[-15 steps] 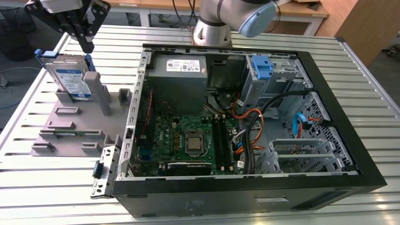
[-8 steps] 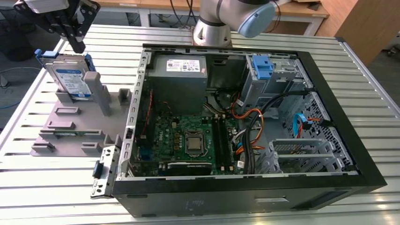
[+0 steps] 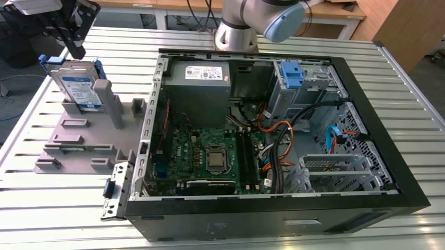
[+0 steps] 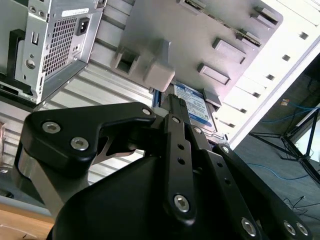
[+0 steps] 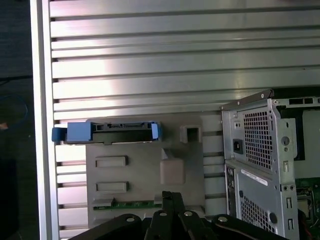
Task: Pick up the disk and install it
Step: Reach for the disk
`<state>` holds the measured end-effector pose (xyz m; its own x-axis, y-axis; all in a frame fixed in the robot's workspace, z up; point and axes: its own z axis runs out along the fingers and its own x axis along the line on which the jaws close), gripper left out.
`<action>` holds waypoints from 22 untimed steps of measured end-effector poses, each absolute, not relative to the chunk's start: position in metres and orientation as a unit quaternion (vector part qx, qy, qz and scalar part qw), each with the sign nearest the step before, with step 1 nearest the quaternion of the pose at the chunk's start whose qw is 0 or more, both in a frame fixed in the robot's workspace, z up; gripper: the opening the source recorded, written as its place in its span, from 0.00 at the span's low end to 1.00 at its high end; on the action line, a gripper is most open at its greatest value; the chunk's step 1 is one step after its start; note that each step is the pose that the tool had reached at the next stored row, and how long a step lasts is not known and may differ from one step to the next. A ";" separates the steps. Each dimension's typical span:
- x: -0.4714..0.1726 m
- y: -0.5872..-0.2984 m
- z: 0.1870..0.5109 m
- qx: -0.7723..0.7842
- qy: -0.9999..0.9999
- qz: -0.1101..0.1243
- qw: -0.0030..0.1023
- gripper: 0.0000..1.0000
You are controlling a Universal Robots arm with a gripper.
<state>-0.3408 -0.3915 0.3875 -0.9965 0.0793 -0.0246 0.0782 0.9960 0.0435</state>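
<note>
Right now I see the jaws pressed together, gripping nothing, just above the disk. It stands on edge in 1 slot of the grey fixture on the table, beside the open computer case.

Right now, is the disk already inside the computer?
No, the disk stands upright in the grey holder, outside the open computer case, at the exterior view's left.
</note>
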 end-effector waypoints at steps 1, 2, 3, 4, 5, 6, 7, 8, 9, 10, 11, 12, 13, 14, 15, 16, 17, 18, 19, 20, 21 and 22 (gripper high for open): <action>-0.343 -0.391 0.387 0.040 0.999 0.021 0.013 0.11; -0.344 -0.391 0.387 0.040 0.999 0.021 0.013 0.11; -0.346 -0.391 0.387 0.040 0.999 0.021 0.013 0.11; -0.348 -0.391 0.387 0.040 0.999 0.021 0.013 0.11; -0.349 -0.390 0.386 0.040 0.999 0.021 0.013 0.11; -0.351 -0.390 0.386 0.040 0.999 0.021 0.013 0.11; -0.352 -0.390 0.385 0.040 0.999 0.021 0.013 0.11; -0.354 -0.390 0.385 0.040 0.999 0.021 0.013 0.11; -0.356 -0.389 0.384 0.040 0.999 0.021 0.013 0.11; -0.358 -0.389 0.384 0.040 0.999 0.021 0.013 0.11; -0.359 -0.389 0.383 0.040 0.999 0.021 0.013 0.11; -0.361 -0.389 0.383 0.040 0.999 0.021 0.013 0.11; -0.363 -0.388 0.382 0.041 0.999 0.021 0.013 0.11; -0.364 -0.388 0.382 0.041 0.999 0.021 0.013 0.11; -0.365 -0.388 0.381 0.041 0.999 0.021 0.013 0.11; -0.365 -0.388 0.381 0.041 0.999 0.021 0.013 0.11; -0.365 -0.388 0.381 0.040 0.999 0.021 0.013 0.11; -0.365 -0.388 0.381 0.040 0.999 0.021 0.013 0.11; -0.365 -0.388 0.381 0.041 0.999 0.021 0.013 0.11; -0.365 -0.388 0.381 0.041 0.999 0.021 0.013 0.11; -0.365 -0.388 0.381 0.041 0.999 0.021 0.013 0.11; -0.365 -0.388 0.381 0.041 0.999 0.021 0.013 0.11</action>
